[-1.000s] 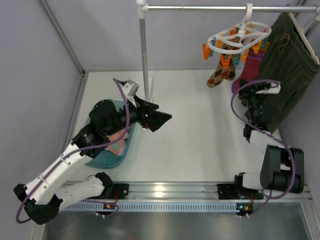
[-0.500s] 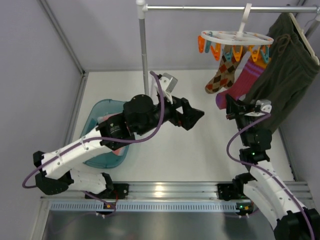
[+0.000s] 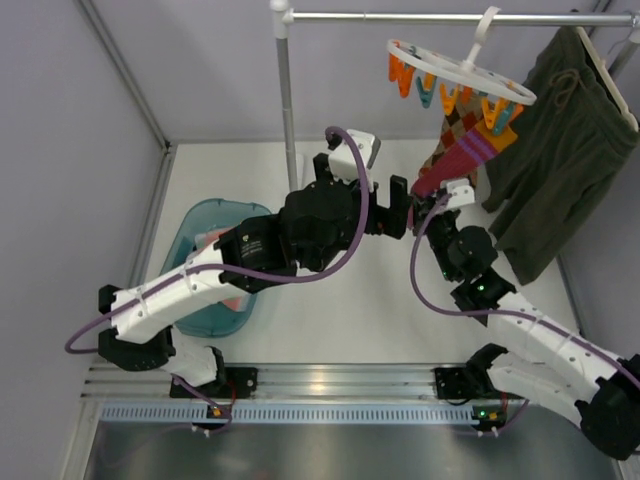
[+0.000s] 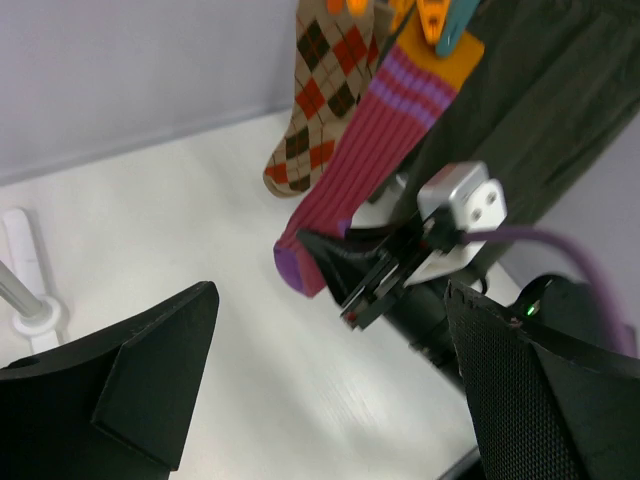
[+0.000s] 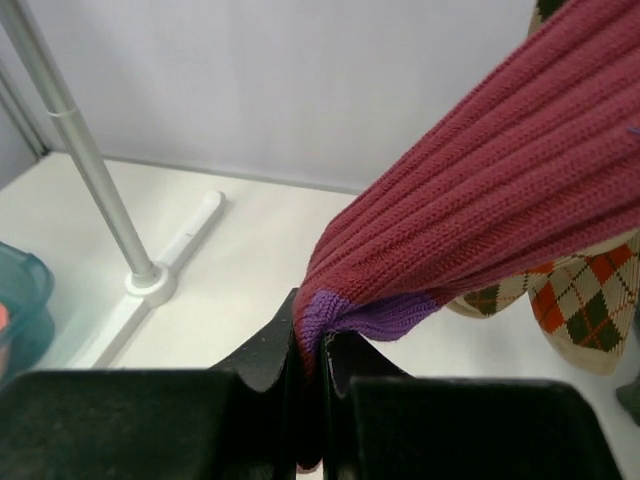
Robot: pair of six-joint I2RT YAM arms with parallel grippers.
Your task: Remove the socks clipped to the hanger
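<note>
Table: white (image 3: 330, 330), grey walls around; rail (image 3: 400, 16) crossed at 12 o'clock.
Hanger: white ring (image 3: 455, 70) hooked on the rail at 1 o'clock, tilted down toward 4 o'clock; most pegs hung bare.
Maroon sock: (image 5: 470, 190) cuff held in an orange peg, body pulled taut toward 7 o'clock; not yet off.
Argyle sock: (image 4: 320, 80) clipped just beside the maroon one, untouched.
Right gripper: (image 5: 310, 355) jaws clamped on the maroon sock's foot by the purple heel.
Left gripper: (image 3: 392, 212) jaws wide apart, nothing held, close by at 9 o'clock of the right one.
Bin: teal (image 3: 205, 215) at 9 o'clock, mostly under the left arm; pink laundry could be made out inside.
Garment: olive (image 3: 560, 150) at 2 o'clock, no part of the job.
Done: going by the bare pegs, probably most of the job.
Left: two socks; the maroon looked mid-pull, the argyle would follow.
</note>
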